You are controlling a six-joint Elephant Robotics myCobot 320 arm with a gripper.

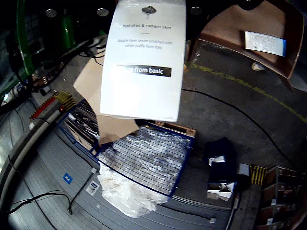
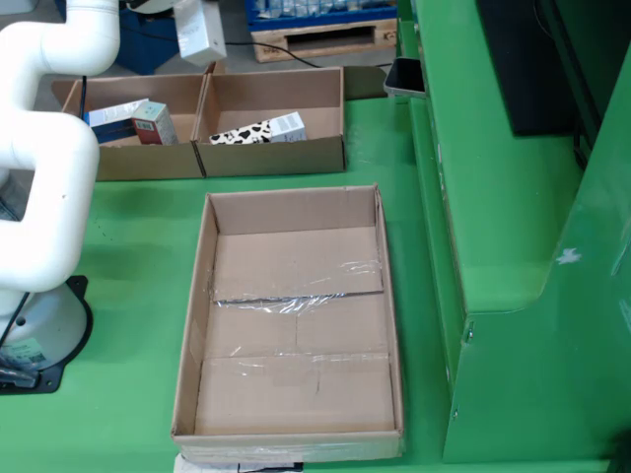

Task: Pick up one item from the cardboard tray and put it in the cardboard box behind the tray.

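from the fixed view i see a green worktop [image 2: 128, 296], matte and painted, with a raised green step along its right edge. near the front edge lies the cardboard tray [image 2: 193, 325], a shallow brown rectangle with clear tape strips shining across its floor; i see nothing lying in it. toward the back edge stand two open cardboard boxes touching side by side. the left box [image 2: 118, 158] holds a blue-and-white carton and a small green-and-red one; the right box [image 2: 276, 153] holds a black-and-white spotted carton near its front wall. the white, rounded arm [image 2: 39, 148] rises from a grey base at the left edge.

the item, a white box [image 1: 144, 57], fills the top of the moving camera view, glossy card with grey print and a black band, seen high over a grey floor, a wire-mesh cage and crumpled plastic. in the fixed view it shows as a small white box at the arm's tip, above the back-left corner. the gripper itself is hidden; i cannot tell how its jaws stand.
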